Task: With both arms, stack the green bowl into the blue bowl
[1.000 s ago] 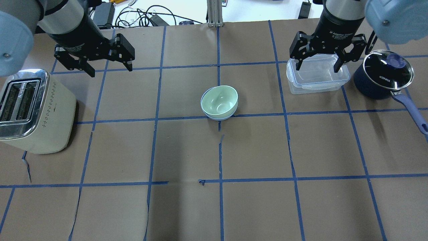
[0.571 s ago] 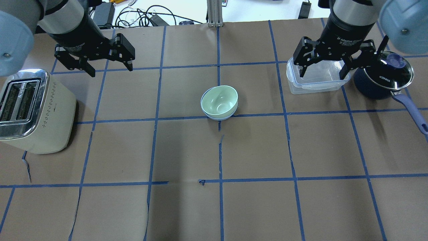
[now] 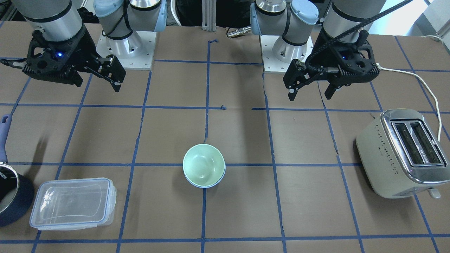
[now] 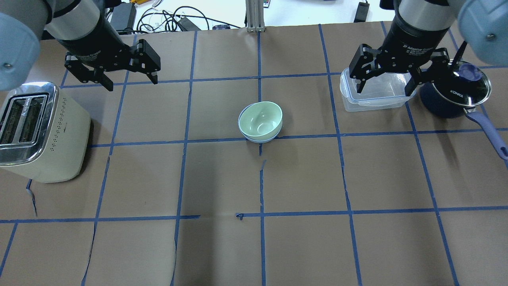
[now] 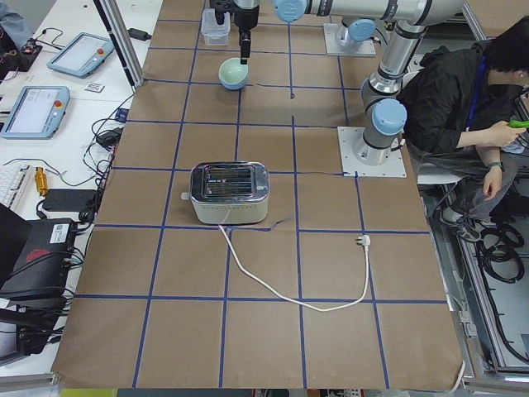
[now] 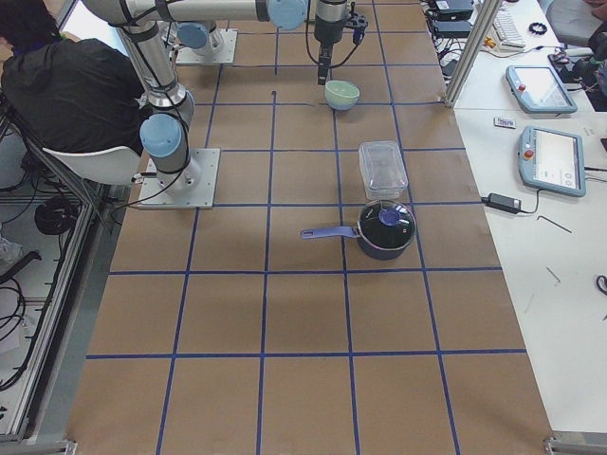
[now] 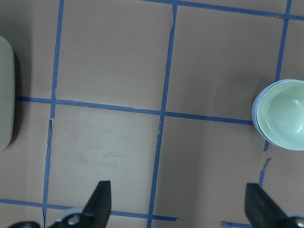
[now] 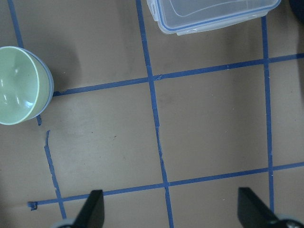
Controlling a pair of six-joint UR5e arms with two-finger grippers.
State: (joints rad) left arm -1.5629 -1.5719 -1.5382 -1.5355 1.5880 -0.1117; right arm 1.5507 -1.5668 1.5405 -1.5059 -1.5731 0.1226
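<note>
One blue bowl (image 3: 204, 186), mostly under green bowl (image 3: 204, 163)

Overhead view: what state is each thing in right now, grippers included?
pale mint-green round bowl: upright, nested in the pale light-blue round bowl.
pale light-blue round bowl: upright, only its rim showing.
left gripper: open, empty.
right gripper: open, empty.
clear rectangular plastic container: closed.
dark navy pot: covered.
cream toaster: unplugged, plug lying loose.

**Stacked bowls and table contents**

Green bowl (image 3: 204, 163) nested in blue bowl (image 3: 206, 185). From the green bowl: toaster (image 3: 400, 154) well off to robot's left; clear container (image 3: 72, 202) and dark pot (image 3: 12, 198) to robot's right. Left gripper (image 3: 310, 96) and right gripper (image 3: 95, 84) hang robot-side, jaws spread.
</note>
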